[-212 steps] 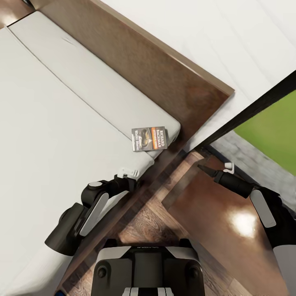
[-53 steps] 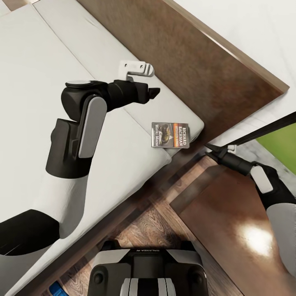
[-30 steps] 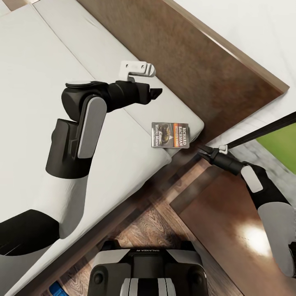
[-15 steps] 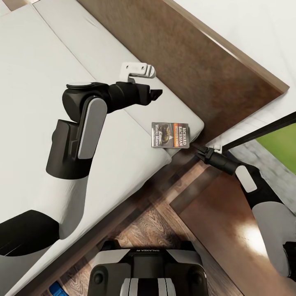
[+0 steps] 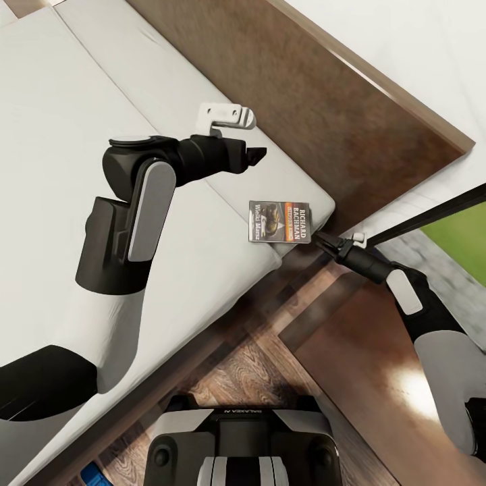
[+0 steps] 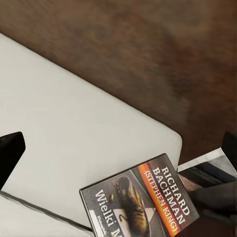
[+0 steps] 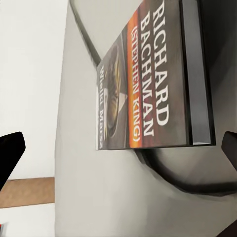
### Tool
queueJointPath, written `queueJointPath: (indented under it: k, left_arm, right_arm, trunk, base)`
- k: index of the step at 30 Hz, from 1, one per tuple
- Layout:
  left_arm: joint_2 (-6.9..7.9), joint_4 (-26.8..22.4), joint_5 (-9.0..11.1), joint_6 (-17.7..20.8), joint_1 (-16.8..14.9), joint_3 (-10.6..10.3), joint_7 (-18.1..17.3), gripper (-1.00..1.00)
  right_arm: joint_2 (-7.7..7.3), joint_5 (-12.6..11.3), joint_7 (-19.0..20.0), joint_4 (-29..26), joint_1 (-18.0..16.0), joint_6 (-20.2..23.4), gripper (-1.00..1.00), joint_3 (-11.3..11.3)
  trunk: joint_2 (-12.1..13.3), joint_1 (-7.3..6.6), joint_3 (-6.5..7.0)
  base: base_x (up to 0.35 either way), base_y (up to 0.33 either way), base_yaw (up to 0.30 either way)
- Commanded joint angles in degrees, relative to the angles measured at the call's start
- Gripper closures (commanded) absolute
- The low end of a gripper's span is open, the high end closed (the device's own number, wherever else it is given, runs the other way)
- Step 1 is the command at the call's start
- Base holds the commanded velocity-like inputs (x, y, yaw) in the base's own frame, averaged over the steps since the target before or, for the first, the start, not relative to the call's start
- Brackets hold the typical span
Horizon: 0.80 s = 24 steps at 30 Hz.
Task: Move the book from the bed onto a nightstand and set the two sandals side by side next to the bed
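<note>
Far left in the head view: big pale grey mattress of the bed, flat and wide. Above it, the left arm, black and white, bent at the elbow. At its tip, the left gripper, hanging over the mattress, up and to the left of the book, well apart from it. In the left wrist view, two dark fingertips at the far edges with a wide gap between them, so spread wide and holding nothing. Next, the book, lying flat at the corner of the mattress, close to the dark wood headboard (orange band, white words "Richard Bachman", part of it poking past the mattress edge). Just to the right of the book, the right gripper, tip right at the book's edge; touching or not, hard to tell. In the right wrist view, the book big and close, dark fingertips far apart on either side, so spread wide too, nothing held. Under the right arm, the nightstand, brown and shiny. Between bed and nightstand, wood-plank floor.
</note>
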Motion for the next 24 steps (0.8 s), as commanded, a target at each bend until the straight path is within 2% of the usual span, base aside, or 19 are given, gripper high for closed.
queueJointPath:
  k: [1,17,24]
  left_arm:
    - [-0.01,0.0,0.3,0.2,0.0,0.0,0.3,-1.00]
    - [-0.01,0.0,0.3,0.2,0.1,0.0,0.3,-1.00]
    - [0.12,0.0,0.4,0.2,0.1,0.1,0.0,-1.00]
  right_arm:
    - [-0.01,-0.3,0.0,0.0,0.0,0.4,-1.00,0.0]
    - [-0.01,-0.2,0.0,0.2,0.0,0.1,-1.00,-0.1]
    - [-0.01,-0.1,-0.1,0.2,0.0,0.0,-1.00,-0.2]
  trunk:
    - [0.0,0.00,-0.02]
    - [0.0,0.00,-0.02]
    - [-2.8,1.54,-1.28]
  base:
    - [0.000,0.000,0.000]
    - [0.000,0.000,0.000]
    - [0.000,0.000,0.000]
